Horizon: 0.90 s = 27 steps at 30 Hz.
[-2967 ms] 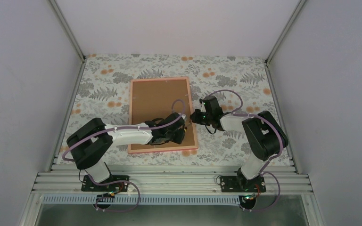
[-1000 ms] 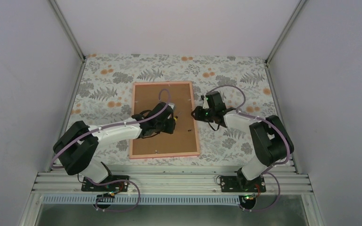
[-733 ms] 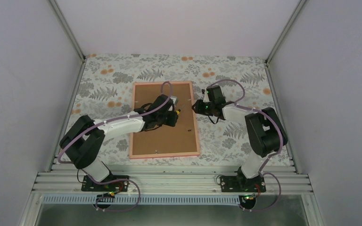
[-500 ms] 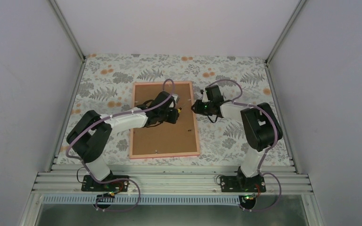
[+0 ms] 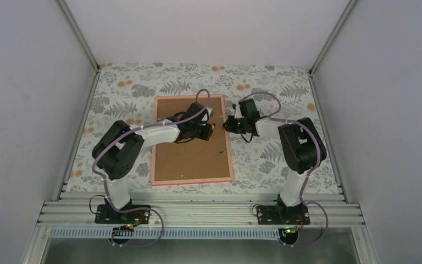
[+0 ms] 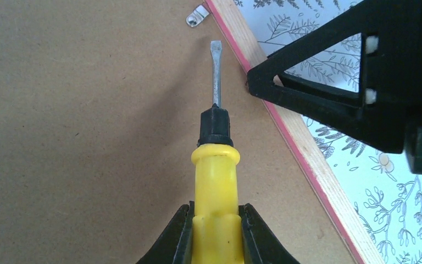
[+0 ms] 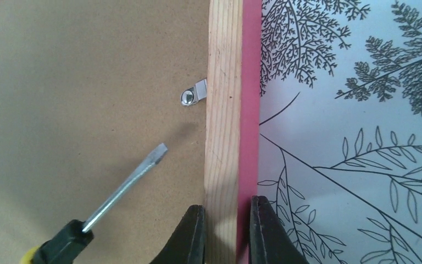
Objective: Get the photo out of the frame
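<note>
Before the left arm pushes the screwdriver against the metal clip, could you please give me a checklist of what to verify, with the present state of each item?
1. The left gripper grips the screwdriver: ok.
2. The right gripper clamps the frame at its rail: ok.
3. Blade tip touches the clip: not ok, it stops short.
4. This clip is turned off the backing board: not ok, it overlaps the board.
5. Other clips released: cannot tell.
6. The photo is free under the board: cannot tell, hidden.
</note>
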Each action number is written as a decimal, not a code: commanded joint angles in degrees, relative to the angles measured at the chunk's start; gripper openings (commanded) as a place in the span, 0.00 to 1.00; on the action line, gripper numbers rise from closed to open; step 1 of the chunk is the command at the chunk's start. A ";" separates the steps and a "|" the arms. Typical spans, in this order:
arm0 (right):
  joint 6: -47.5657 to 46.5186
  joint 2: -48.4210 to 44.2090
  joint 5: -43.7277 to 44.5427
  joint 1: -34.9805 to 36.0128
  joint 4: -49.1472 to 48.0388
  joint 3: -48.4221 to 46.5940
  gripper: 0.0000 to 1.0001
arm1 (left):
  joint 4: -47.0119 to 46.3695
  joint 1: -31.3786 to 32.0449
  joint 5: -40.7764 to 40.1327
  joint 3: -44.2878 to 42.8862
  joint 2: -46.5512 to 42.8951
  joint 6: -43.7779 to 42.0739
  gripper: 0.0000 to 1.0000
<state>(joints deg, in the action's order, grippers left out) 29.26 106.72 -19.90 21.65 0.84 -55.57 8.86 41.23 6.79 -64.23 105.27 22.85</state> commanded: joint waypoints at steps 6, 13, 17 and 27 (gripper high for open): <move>-0.47 0.86 -1.48 -0.29 -1.28 1.23 0.04 | -0.24 -0.84 1.29 -3.89 4.07 -0.71 0.02; -0.11 0.84 -1.94 -0.29 -1.74 2.21 0.04 | -0.07 -0.98 1.55 -5.59 6.41 -0.53 0.02; 0.09 0.69 -2.47 -0.29 -2.20 2.70 0.04 | 0.08 -1.14 0.58 -5.98 7.08 -0.05 0.02; 0.17 0.15 -2.46 -0.29 -2.19 3.10 0.04 | 0.00 -1.85 -1.33 -6.63 8.79 1.97 0.02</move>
<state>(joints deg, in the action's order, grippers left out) 30.02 106.56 -20.80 21.34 -2.15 -53.95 8.19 40.14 7.40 -69.80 112.25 23.33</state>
